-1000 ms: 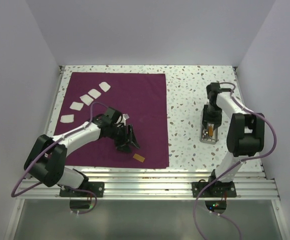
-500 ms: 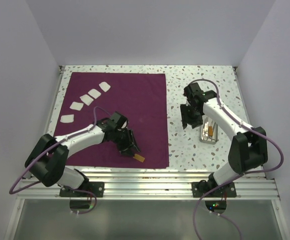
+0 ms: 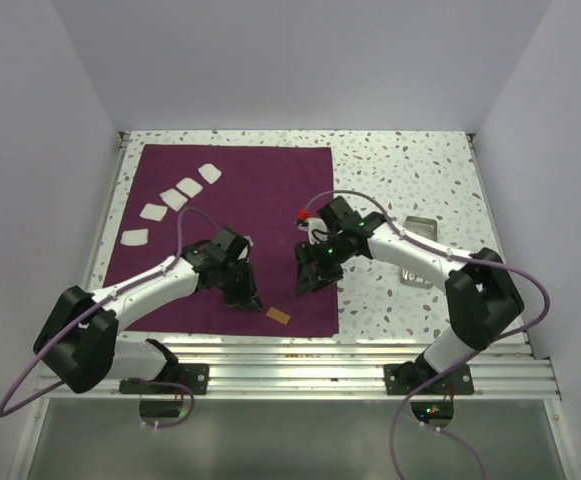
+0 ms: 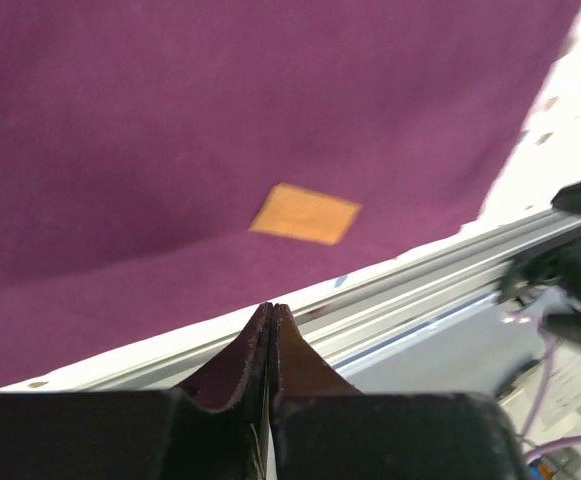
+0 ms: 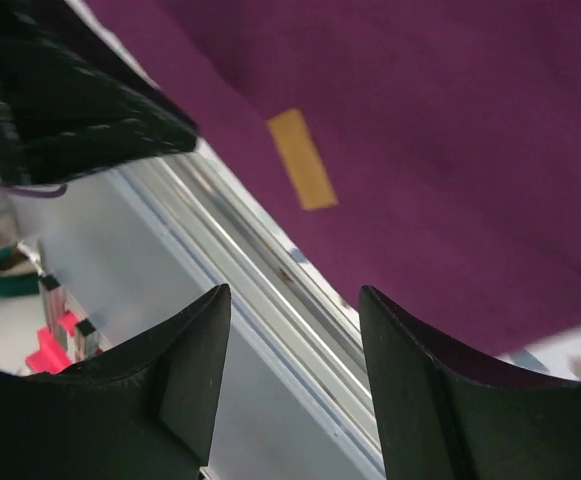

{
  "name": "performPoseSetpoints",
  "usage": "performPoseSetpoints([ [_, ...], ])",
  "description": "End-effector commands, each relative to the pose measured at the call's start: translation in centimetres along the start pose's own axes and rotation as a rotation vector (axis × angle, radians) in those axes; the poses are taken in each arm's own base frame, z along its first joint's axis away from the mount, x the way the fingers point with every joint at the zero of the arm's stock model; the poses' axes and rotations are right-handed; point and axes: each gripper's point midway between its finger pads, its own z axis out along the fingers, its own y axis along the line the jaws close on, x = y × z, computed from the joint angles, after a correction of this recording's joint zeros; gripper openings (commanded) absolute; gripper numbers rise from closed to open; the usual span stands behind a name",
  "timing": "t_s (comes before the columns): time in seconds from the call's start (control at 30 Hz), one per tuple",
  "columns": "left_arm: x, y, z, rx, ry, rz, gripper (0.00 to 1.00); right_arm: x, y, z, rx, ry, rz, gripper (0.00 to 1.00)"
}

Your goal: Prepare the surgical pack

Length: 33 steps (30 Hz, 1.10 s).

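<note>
Surgical pack (image 3: 270,190) lies flat, edges square with table (image 3: 400,160).

Right gripper (image 3: 310,272) has left the metal tray (image 3: 418,277) at the right of the frame. It has swung to lower centre and now sits over the right edge of the surgical pack (image 3: 270,190). Left gripper (image 3: 242,292) has drawn back slightly leftward.
</note>
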Motion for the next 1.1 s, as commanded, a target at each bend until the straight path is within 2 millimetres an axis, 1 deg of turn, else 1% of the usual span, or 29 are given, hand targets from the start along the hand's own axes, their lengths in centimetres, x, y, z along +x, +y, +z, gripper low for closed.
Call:
performPoseSetpoints([
  [0.0,2.5,2.5,0.6,-0.039,0.065,0.02,0.0,-1.7,4.8,2.5,-0.177,-0.013,-0.068,0.58],
  [0.03,2.6,2.3,0.8,-0.02,0.066,0.02,0.0,-1.2,4.8,3.9,-0.166,0.024,-0.07,0.58],
  [0.07,2.8,2.1,0.9,-0.008,0.08,0.005,0.0,-1.5,5.1,4.3,-0.168,0.022,-0.082,0.58],
  [0.1,3.2,2.4,1.2,-0.01,0.093,-0.002,0.0,-1.4,5.0,4.9,-0.162,0.031,-0.079,0.58],
  [0.13,3.2,2.3,1.6,0.0,0.094,-0.004,0.0,-1.1,4.8,5.8,-0.163,0.055,-0.072,0.58],
  [0.27,3.4,1.9,2.5,0.032,0.122,-0.01,0.0,-0.4,5.0,7.7,-0.169,0.093,-0.086,0.59],
  [0.33,3.2,1.5,2.8,0.048,0.124,-0.005,0.0,0.0,4.6,8.3,-0.143,0.109,-0.092,0.59],
  [0.43,2.9,1.2,3.2,0.061,0.121,-0.008,0.0,0.3,4.5,8.6,-0.142,0.109,-0.094,0.59],
  [0.53,3.2,1.2,3.6,0.067,0.138,-0.012,0.0,0.6,4.2,9.0,-0.137,0.119,-0.094,0.58],
  [0.77,3.7,1.9,4.4,0.054,0.164,-0.031,0.0,1.7,3.5,10.4,-0.112,0.147,-0.093,0.57],
  [1.0,3.9,2.2,4.8,0.049,0.174,-0.038,0.0,1.7,3.2,10.6,-0.086,0.148,-0.111,0.56],
  [1.07,4.0,2.2,4.8,0.048,0.177,-0.039,0.0,1.4,3.0,10.2,-0.054,0.136,-0.126,0.56],
])
